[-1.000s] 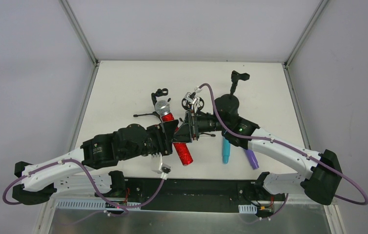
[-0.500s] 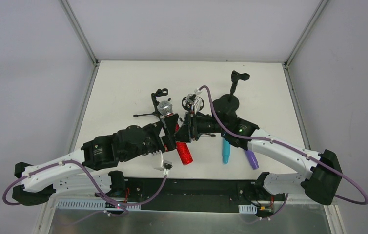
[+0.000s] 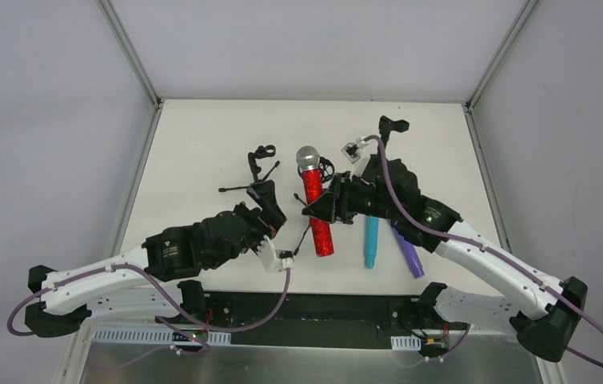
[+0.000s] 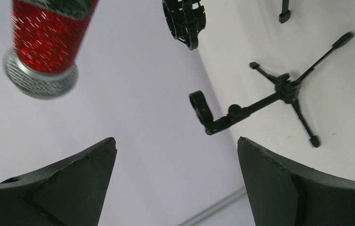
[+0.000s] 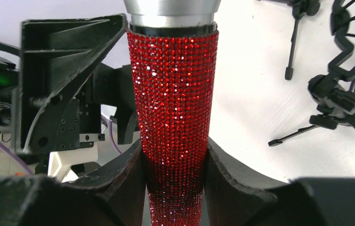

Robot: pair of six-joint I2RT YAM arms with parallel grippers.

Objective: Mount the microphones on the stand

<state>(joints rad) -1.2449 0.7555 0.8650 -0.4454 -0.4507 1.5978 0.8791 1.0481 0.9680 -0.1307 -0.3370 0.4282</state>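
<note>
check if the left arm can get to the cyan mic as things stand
Probably not cleanly. The left gripper is open, but the red microphone, clamped in the right gripper, stands between it and the cyan microphone, with the right arm close beside it.

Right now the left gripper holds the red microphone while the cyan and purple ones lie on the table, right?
No: the right gripper holds the red microphone, per the right wrist view. The cyan one and purple one do lie on the table.

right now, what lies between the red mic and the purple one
The cyan microphone lies between the red microphone and the purple microphone, shown in the top view.
</note>
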